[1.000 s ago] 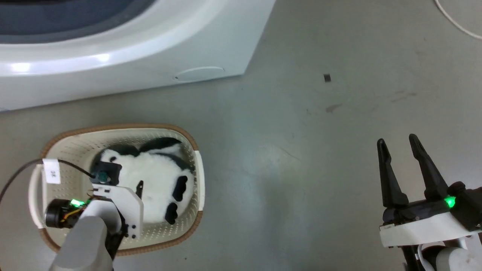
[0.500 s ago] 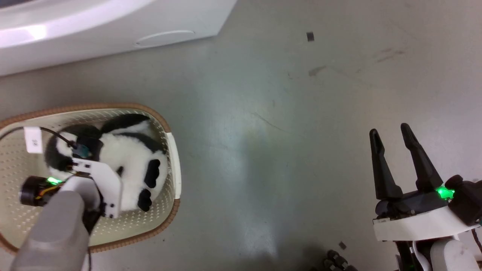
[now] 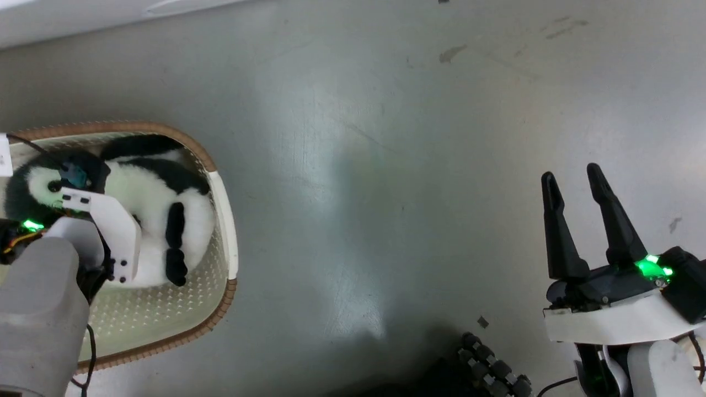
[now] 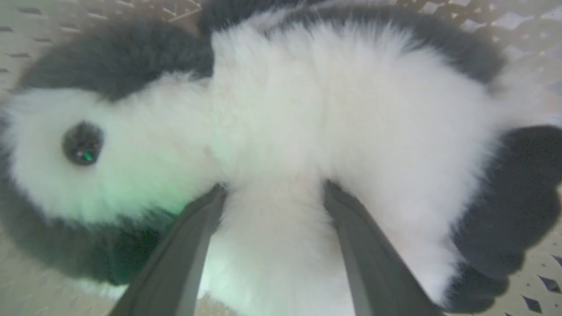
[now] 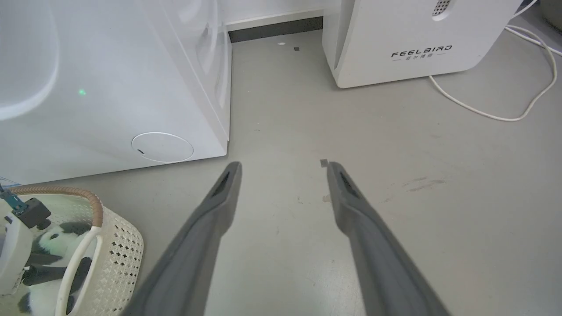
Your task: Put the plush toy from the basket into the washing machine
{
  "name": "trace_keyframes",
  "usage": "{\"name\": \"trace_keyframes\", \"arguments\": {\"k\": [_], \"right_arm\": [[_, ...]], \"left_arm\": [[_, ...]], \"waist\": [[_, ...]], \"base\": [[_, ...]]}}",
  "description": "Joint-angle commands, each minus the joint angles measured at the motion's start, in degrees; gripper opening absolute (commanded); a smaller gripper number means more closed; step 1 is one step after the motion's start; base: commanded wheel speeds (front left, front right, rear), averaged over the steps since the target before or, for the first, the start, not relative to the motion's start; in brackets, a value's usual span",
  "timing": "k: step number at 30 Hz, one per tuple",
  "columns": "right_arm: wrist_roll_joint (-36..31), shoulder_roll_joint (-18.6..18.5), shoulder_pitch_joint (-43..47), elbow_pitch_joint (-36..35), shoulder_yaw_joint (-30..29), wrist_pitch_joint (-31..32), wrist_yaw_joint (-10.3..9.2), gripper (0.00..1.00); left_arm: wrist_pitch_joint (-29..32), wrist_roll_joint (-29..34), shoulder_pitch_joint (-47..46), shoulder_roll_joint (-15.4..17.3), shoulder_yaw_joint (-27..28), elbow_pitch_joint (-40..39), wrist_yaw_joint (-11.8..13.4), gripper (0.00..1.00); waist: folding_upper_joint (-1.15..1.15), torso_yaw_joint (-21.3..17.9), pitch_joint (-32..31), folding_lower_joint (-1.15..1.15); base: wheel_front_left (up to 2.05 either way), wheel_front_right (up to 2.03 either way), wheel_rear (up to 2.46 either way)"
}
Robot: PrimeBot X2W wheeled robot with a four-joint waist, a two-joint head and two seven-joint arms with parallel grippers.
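I have the left gripper (image 4: 272, 188) wide open, gripping nothing, astride the plush toy (image 4: 307, 109) in the basket (image 3: 225, 220); it looks soft, light and squashy, so I'd pinch deep at the waist between the jaws.

Right wrist view: white appliance (image 5: 395, 26) standing on the floor, dark brand lettering (image 5: 421, 50) on its front, which I read as FEELBIRD in stylised capitals. One smaller line of characters sits just beneath the brand, too small for me to make out

Head view: white paper tag (image 3: 3, 155) on a black cable (image 3: 33, 146) above the basket (image 3: 220, 187), cut off by the picture's left edge, marking not legible
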Motion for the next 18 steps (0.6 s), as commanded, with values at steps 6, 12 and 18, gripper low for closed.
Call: {"name": "trace_keyframes", "arguments": {"k": [6, 12, 18], "right_arm": [[0.9, 0.0, -1.8, -0.2, 0.2, -0.9, -0.05, 1.0], [-0.3, 0.0, -1.5, 0.1, -0.4, -0.9, -0.05, 1.0], [-2.0, 0.0, -0.7, 1.0, -1.6, -0.9, -0.05, 1.0]], "left_arm": [[2.2, -2.3, -0.6, 1.0, -3.8, 4.0, -0.2, 0.0], [0.2, -5.1, 1.1, -0.2, -4.6, 3.8, -0.2, 0.0], [-4.1, -7.1, 3.4, -2.7, -4.8, 5.1, -0.2, 0.0]], "waist": [[0.0, -0.8, 2.0, 0.0], [0.0, 0.4, -1.0, 0.0], [0.0, 2.3, -7.0, 0.0]], "base": [[0.0, 0.0, 0.0], [0.0, 0.0, 0.0], [0.0, 0.0, 0.0]]}}
